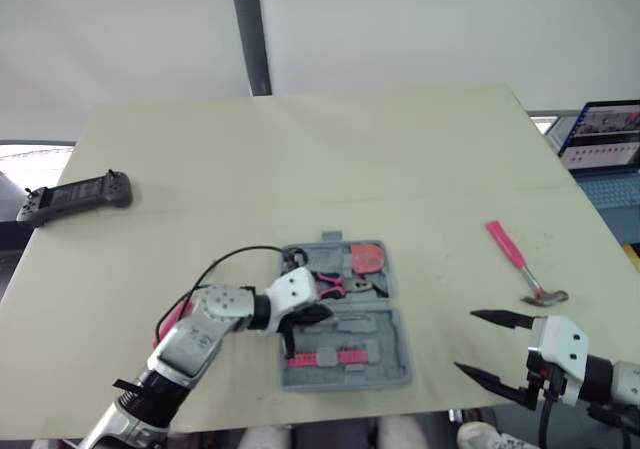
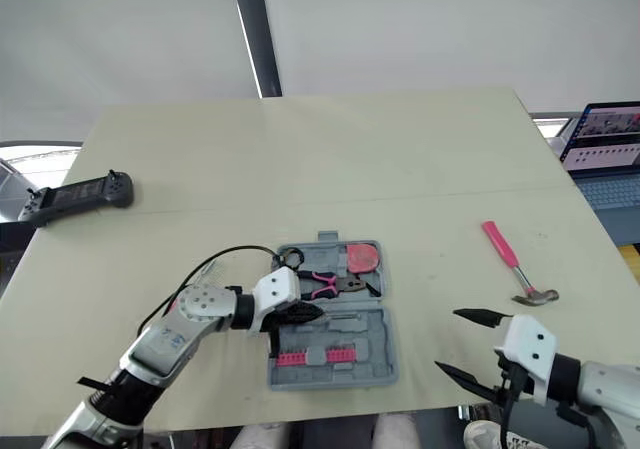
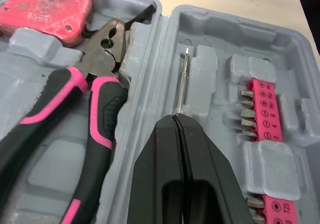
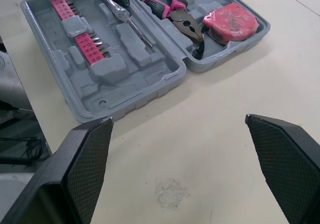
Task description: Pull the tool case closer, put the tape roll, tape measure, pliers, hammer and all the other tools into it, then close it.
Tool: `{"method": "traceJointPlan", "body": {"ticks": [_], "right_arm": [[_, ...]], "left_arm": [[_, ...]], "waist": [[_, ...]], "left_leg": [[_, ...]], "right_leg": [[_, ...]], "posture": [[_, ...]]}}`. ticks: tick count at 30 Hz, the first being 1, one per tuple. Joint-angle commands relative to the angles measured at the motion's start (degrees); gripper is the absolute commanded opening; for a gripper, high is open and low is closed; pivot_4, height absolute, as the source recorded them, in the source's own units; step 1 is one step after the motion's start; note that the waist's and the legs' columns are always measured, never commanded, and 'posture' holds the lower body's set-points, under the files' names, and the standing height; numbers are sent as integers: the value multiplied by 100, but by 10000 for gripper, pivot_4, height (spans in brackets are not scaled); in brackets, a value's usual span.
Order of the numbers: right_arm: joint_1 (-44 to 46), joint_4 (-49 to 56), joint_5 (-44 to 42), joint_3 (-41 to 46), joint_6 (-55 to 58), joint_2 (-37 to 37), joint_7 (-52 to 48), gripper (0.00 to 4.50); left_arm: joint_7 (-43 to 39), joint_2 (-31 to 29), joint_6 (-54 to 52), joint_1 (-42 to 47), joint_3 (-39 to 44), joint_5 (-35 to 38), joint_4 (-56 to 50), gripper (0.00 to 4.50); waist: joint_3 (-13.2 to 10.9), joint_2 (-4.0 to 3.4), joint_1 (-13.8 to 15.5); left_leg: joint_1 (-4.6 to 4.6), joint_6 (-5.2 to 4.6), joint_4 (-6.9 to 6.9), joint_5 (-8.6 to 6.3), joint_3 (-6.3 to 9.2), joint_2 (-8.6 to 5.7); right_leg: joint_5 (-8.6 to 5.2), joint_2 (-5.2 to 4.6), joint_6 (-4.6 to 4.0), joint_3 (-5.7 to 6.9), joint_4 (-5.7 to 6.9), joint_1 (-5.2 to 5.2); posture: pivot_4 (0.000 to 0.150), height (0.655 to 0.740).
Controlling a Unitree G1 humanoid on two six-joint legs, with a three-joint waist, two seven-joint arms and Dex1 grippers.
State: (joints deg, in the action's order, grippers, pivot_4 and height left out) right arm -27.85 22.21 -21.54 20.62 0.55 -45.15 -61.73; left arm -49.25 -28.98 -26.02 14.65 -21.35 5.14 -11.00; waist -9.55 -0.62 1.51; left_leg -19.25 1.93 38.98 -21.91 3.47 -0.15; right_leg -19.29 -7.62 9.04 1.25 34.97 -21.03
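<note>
While the tool case (image 1: 385, 361) lies open on the bench (image 1: 300, 169), a small screwdriver (image 3: 181, 84) lies in it beneath the left hand (image 3: 176, 118). The right hand (image 1: 465, 341) is held spread apart.

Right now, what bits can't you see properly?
Screwdriver handle: left wrist view, hidden behind the shut left gripper.
Pliers handle ends: left wrist view, cut off by the edge.
Laptop screen: left eye view, too small to read, cut by the edge.
</note>
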Motion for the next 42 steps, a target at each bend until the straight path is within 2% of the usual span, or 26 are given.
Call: {"method": "traceJointPlan", "body": {"ticks": [1, 18, 42], "right_arm": [[-44, 96, -49, 136, -12, 13, 46, 45000], [-46, 106, -50, 165, -4, 0, 51, 45000], [-95, 128, -50, 215, -9, -4, 55, 45000]], "left_arm": [[-25, -46, 130, -63, -51, -54, -214, 211], [58, -102, 273, -48, -578, -770, 163, 211], [-7, -107, -23, 99, -1255, -1586, 598, 211]], "waist": [[0, 0, 1], [4, -4, 7], [83, -53, 37]], "left_leg": [[0, 0, 0, 0, 0, 0], [4, -1, 0, -1, 1, -1], [21, -8, 1, -5, 41, -14]], "right_leg": [[0, 0, 0, 0, 0, 0], [0, 0, 0, 1, -4, 9], [0, 0, 0, 1, -42, 65]], "posture": [[1500, 7400], [1500, 7400], [1500, 7400]]}}
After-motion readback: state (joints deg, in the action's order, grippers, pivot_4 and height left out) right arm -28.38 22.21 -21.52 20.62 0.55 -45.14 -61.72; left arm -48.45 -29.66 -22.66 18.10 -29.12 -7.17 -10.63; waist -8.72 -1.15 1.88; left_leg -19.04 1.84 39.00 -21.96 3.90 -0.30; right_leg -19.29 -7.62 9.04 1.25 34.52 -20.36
